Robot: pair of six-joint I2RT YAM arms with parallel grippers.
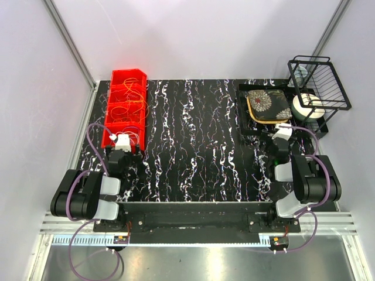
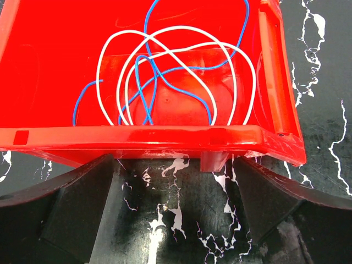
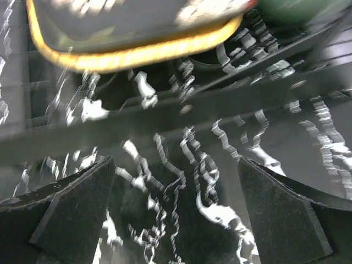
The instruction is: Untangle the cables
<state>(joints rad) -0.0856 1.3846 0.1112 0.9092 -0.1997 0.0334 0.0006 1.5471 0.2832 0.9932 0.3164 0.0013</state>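
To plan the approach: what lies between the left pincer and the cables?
Left wrist view: a strip of bare table, then the red bin's near wall, lie between the left pincer and the cables.

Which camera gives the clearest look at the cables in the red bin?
Left wrist: white and blue cables fill the frame inside the red bin. Top external shows only thin, tiny loops there; right wrist shows none.

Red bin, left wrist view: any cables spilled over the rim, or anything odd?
Nothing stands out. The white and blue cables lie looped together inside the red bin, none over its near rim. The left gripper sits open just short of it.
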